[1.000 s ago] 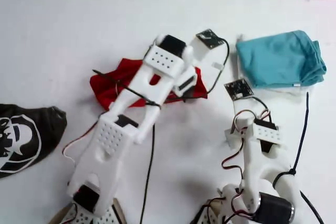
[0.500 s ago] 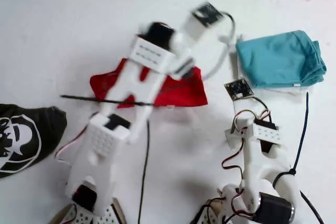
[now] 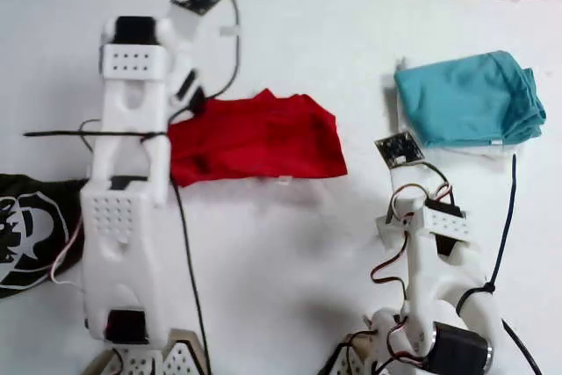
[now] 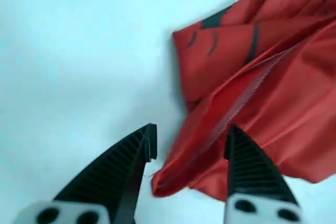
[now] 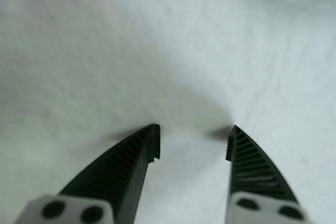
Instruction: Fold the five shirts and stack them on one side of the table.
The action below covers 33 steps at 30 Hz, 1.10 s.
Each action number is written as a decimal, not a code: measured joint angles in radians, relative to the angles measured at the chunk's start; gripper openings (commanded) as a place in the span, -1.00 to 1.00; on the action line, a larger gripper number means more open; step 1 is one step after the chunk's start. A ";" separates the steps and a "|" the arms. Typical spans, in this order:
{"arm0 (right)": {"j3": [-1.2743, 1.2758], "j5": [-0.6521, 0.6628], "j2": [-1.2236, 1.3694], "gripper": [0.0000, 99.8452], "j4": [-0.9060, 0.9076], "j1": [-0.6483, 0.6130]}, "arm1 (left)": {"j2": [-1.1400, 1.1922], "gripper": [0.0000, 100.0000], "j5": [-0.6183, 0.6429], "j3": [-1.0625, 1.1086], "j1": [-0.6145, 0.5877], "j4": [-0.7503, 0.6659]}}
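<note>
A black shirt (image 3: 35,226) lies at the left edge, the left hand (image 4: 191,142) hangs spread over a corner of the central red shirt (image 3: 263,138), the right hand (image 5: 191,140) is spread above bare tabletop (image 5: 210,35), and a folded teal shirt (image 3: 470,98) sits upper right.

No words, letters or numbers can be read anywhere. The black cloth shirt (image 3: 39,208) at the near left edge carries a white printed emblem (image 3: 19,239), a rounded figure with no lettering that can be made out. The red cloth shirt (image 3: 263,138) in the middle shows black curved print strokes (image 4: 253,38), not legible as characters. A small white tag (image 3: 283,180) at its near hem is too small to read.
</note>
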 measured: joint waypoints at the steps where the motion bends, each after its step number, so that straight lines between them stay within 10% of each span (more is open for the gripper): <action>1: 0.000 0.000 0.000 -0.59 0.000 0.000 | 0.008 -0.54 -0.009 0.012 -0.011 0.000; 33: 0.000 0.000 0.000 -0.59 0.000 0.000 | 0.193 -0.95 0.025 -0.195 0.120 0.002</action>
